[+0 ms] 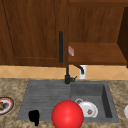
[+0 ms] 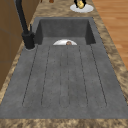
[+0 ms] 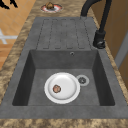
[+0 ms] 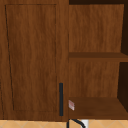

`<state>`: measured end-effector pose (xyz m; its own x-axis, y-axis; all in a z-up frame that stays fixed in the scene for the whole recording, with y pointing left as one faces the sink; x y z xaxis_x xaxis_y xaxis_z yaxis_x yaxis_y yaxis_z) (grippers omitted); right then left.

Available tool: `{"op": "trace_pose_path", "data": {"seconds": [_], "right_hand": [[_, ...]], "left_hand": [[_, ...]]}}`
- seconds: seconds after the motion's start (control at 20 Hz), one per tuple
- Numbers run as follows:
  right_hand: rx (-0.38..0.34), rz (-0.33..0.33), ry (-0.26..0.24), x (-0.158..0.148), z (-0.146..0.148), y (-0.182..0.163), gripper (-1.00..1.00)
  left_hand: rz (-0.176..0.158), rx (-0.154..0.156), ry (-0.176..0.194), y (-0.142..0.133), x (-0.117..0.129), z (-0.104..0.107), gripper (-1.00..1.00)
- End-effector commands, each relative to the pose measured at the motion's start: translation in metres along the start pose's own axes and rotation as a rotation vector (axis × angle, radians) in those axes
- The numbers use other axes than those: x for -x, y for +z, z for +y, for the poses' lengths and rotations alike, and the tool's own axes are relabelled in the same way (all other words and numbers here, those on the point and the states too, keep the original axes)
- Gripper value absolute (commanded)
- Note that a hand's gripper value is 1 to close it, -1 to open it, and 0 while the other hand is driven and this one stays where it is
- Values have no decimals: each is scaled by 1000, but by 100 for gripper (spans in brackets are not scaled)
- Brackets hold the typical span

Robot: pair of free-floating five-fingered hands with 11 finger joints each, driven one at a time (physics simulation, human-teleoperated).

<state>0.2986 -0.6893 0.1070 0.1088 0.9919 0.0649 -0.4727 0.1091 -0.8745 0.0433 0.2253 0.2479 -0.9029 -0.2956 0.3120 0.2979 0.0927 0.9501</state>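
Note:
My left hand hangs low before the sink's front left corner, by the ribbed drainboard. It holds nothing, and in the right side view its fingers look spread off the counter's front edge. A big red ball sits just right of it, apart from it. Past the basin's far end in the left side view, a hand, by its place my right, closes round a yellow object over a white plate.
A white plate with a small brown morsel lies in the basin beside the drain. A red-rimmed plate of food sits on the left counter. The black faucet stands behind the sink. Above, a shut cabinet door with a handle adjoins shelves holding a small pink object.

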Motion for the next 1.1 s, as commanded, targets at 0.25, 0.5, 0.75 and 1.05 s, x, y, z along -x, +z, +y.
{"op": "trace_pose_path", "data": {"seconds": [0.25, 0.5, 0.75, 1.05], "right_hand": [[-1, 1, -67, 9, 14, 6, 100], [135, -20, -45, 9, 18, 37, -100], [211, 9, -1, 10, -14, 48, -100], [169, 8, 18, 2, -50, 60, -100]], "left_hand": [[0, 0, 0, 0, 0, 0, 0], [0, 0, 0, 0, 0, 0, 0], [0, 0, 0, 0, 0, 0, 0], [0, 0, 0, 0, 0, 0, 0]]}}
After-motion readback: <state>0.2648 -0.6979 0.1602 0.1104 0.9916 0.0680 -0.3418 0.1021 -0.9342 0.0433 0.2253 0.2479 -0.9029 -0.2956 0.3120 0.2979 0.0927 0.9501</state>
